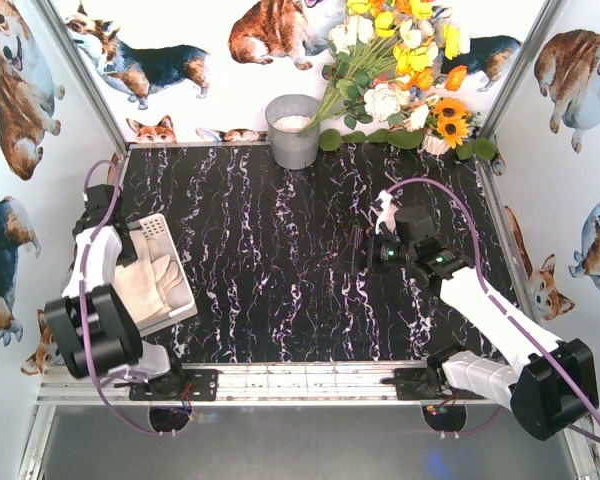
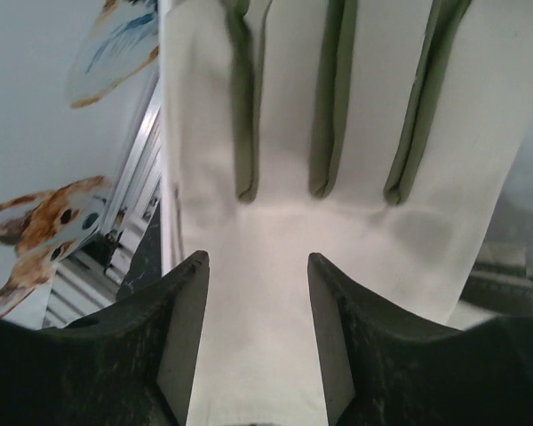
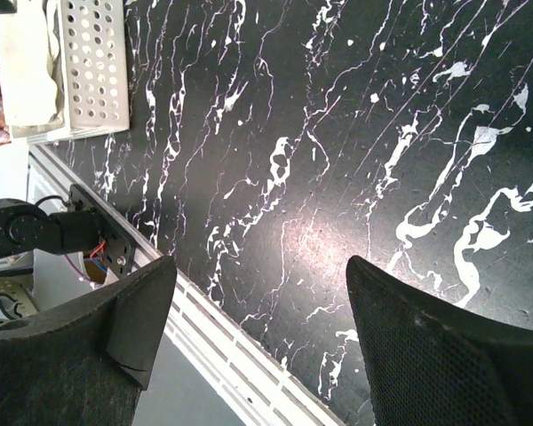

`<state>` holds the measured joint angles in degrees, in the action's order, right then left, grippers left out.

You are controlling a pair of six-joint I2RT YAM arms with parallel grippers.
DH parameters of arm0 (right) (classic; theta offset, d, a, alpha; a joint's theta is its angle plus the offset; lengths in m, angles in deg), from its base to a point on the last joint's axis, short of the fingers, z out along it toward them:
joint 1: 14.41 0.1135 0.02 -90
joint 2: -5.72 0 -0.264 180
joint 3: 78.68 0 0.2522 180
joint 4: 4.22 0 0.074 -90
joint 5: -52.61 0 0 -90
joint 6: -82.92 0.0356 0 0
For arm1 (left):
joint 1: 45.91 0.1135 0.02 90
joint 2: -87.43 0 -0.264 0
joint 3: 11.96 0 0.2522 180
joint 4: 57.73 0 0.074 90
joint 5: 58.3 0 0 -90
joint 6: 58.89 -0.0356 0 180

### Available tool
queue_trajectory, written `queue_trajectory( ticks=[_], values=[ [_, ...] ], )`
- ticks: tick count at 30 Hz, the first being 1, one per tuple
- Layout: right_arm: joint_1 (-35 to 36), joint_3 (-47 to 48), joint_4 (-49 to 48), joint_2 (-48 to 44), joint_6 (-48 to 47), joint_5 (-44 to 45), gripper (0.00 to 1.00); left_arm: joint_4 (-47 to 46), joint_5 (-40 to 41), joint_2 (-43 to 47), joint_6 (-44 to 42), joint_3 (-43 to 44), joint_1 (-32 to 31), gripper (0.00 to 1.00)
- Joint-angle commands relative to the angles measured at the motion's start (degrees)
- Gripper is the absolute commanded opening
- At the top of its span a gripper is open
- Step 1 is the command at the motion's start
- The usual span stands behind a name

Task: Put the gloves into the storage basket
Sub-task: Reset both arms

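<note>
Placement check: left tool (image 2: 256, 259) jaws apart, clamping nothing.
Directly under it the glove (image 2: 364, 240) lies flat in the storage basket (image 1: 152, 228), so the spread jaws look like a let-go; right tool (image 3: 262, 266), open and empty, hangs over the surface (image 3: 338, 133), likely parked clear.

centre table (image 1: 280, 270) — open | far edge: bucket (image 1: 293, 130), flowers (image 1: 400, 70) | basket (image 1: 152, 222) — under left arm (image 1: 95, 260)

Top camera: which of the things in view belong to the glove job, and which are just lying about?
Job: glove, lying in the storage basket; left gripper, open above the glove; right gripper, open over the table.
Lying about: grey bucket; flowers, both at the far edge.
</note>
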<state>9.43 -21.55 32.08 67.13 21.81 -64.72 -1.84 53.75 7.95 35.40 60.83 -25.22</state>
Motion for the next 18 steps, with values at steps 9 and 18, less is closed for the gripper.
queue_trajectory(
  ticks=[9,18],
  values=[
    [-0.4,3.6,-1.4,-0.6,1.6,-0.7,0.78,-12.4,-5.6,-14.6,0.6,3.4,2.3,0.38],
    [-0.3,3.7,0.5,-0.6,1.3,1.2,0.78,-14.9,-11.2,-16.0,0.6,-0.9,2.6,0.47]
  ],
)
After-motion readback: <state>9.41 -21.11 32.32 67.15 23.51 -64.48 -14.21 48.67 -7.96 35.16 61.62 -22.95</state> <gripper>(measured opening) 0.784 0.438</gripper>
